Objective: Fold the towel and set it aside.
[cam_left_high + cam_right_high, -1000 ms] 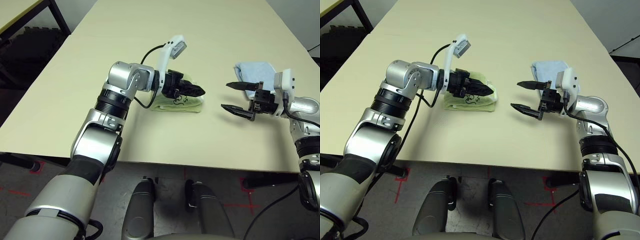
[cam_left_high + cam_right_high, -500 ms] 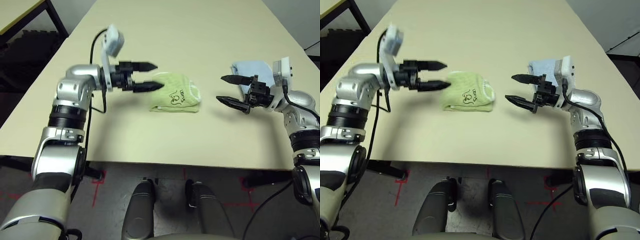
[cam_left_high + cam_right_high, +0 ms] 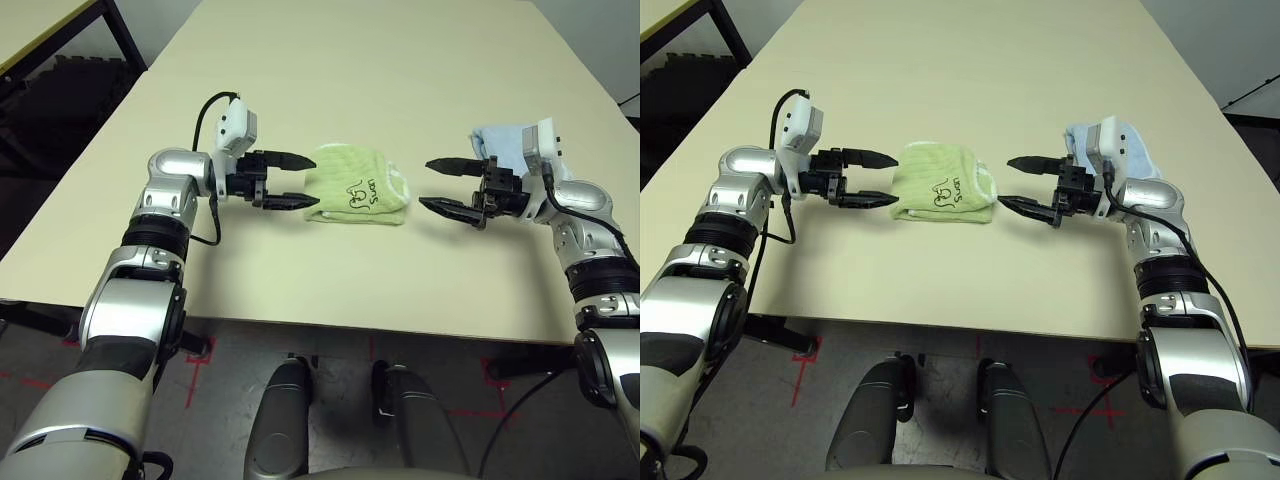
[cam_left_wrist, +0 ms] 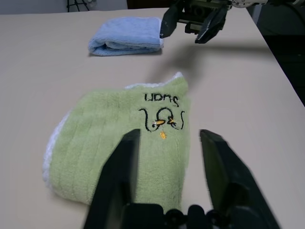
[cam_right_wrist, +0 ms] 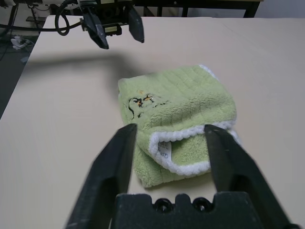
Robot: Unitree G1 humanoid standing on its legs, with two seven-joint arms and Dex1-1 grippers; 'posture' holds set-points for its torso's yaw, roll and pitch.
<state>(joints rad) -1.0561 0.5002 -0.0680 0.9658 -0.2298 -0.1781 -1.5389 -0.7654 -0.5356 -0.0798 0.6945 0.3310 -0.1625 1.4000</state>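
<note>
A: We see the towel (image 3: 357,188) lying folded on the tabletop (image 3: 400,70), midway between our two grippers. We judge it light, soft and limp: terry that sags and drags on the surface when pushed.

B: Where do we take hold?

A: At the doubled end with the white edging (image 5: 178,152), where one pinch should catch all the layers; the rounded fold opposite would likely slip.

B: And our grippers?

A: The left gripper (image 3: 298,182) and the right gripper (image 3: 440,186) hang just beside the towel's two ends, each with fingers spread and holding nothing.

B: Room to set it aside?

A: The blue cloth (image 4: 126,36) sits behind our right wrist; the near edge is fairly close. Open tabletop lies beyond the towel.
</note>
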